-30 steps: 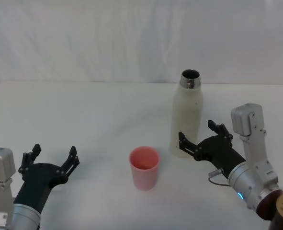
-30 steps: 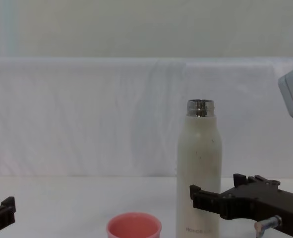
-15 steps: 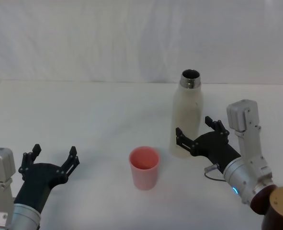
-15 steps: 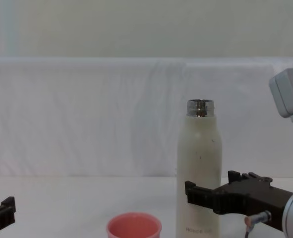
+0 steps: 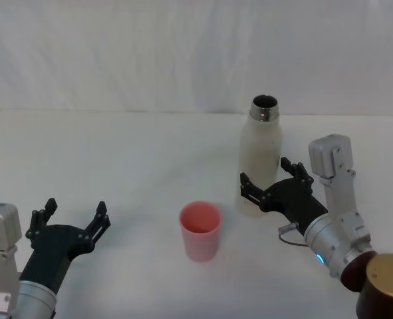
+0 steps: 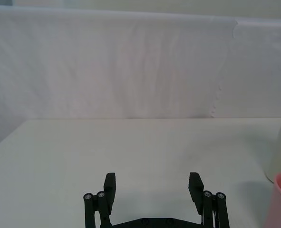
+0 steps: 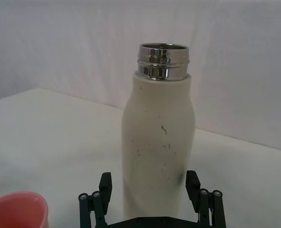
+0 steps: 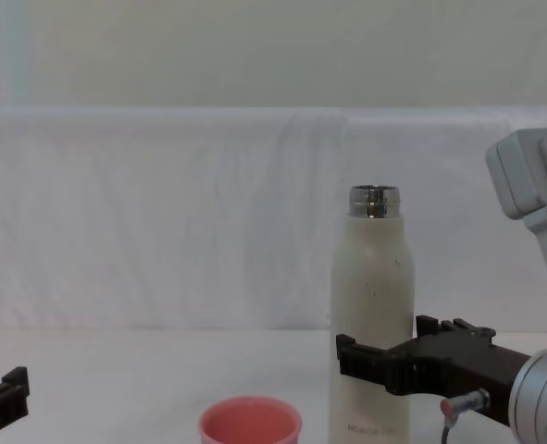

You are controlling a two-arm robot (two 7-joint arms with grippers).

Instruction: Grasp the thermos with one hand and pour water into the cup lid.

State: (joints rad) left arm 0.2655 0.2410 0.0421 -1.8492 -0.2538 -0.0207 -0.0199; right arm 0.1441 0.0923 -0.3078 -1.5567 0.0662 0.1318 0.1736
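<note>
the thermos stands upright right of centre in the head view, on the white surface, its steel neck open at the top. in the chest view the thermos rises at centre right, with small grey lettering near its base. the cup lid sits upright in the lower middle of the head view, to the lower left of the thermos and apart from it; in the chest view it shows at the bottom edge, just left of the bottle. the right pincer reaches in from the lower right of the head view with its fingers spread, 1 on each side of the lower half of the thermos; whether they touch the wall cannot be told. the right wrist view shows the thermos standing between the 2 spread fingertips of the right pincer, with the pink rim of the cup lid at the lower left corner. the left pincer rests at the lower left of the head view, fingers spread, well apart from both things.
</note>
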